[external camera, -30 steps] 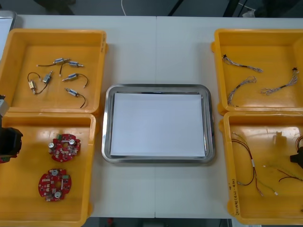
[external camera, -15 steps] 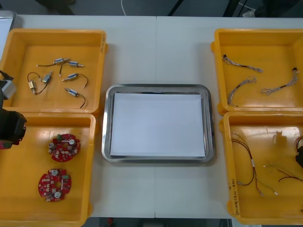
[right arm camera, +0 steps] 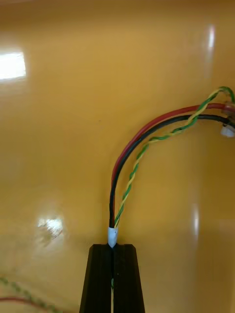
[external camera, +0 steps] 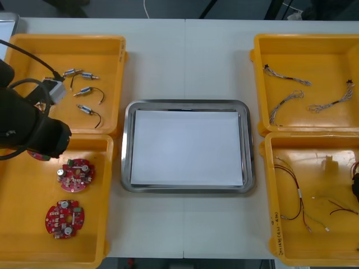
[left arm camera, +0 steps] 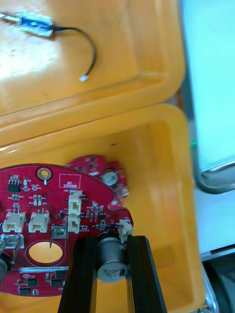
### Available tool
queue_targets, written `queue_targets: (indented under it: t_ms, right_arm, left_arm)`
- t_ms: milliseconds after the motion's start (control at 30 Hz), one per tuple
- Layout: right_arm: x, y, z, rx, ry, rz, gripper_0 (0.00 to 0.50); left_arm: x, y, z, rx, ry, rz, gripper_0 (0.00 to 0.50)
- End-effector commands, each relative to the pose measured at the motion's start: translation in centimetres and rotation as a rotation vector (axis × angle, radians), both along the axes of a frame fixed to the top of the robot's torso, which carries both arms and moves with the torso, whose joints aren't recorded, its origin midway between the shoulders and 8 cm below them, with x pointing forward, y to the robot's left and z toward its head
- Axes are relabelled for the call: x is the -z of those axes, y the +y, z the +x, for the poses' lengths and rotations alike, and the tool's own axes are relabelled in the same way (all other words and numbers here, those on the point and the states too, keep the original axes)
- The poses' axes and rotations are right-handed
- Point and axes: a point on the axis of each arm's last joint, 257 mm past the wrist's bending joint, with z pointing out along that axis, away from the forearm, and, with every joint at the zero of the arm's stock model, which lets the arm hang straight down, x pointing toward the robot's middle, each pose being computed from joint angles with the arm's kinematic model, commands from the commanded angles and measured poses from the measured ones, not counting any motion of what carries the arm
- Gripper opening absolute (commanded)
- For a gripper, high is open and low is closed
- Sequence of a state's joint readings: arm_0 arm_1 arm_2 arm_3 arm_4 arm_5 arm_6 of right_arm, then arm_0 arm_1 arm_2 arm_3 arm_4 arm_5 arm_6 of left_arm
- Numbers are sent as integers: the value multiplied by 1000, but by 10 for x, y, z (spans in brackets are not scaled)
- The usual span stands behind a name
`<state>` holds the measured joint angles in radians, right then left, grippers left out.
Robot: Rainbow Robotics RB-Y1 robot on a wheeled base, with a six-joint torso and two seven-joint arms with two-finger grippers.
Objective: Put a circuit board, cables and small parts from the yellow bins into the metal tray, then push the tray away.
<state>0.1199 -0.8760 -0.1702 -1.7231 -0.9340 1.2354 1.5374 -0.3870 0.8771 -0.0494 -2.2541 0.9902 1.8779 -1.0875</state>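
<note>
Front view: left arm point(external camera: 25, 117) is covering the near left part of the far left yellow bin point(external camera: 67, 37) and all but a red sliver of the circuit board point(external camera: 38, 155) under it.

Left wrist view: left gripper point(left arm camera: 111, 243) is pinching that board, which is running off the edge and hiding most of a second board point(left arm camera: 111, 178). The metal tray point(left arm camera: 192, 122) is being cropped at the side.

Right wrist view: right gripper point(right arm camera: 113, 248) is pinching the cable point(right arm camera: 113, 190) at its white sleeve; the cable's far ends are leaving the picture.
</note>
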Motion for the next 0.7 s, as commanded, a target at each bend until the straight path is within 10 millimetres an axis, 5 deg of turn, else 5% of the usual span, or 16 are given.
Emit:
queue_targets:
  t_ms: [33, 467, 700]
  right_arm:
    - [-49, -11, -6, -62, -17, -68, 0]
    - [-135, -8, -30, -126, 21, -161, 0]
    - [-171, 18, -40, -236, 42, -234, 0]
  left_arm:
    - [-16, -52, 9, -51, -37, -92, 2]
    - [2, -152, 8, -11, -44, -115, 3]
    - [20, -185, 0, 18, -32, -108, 3]
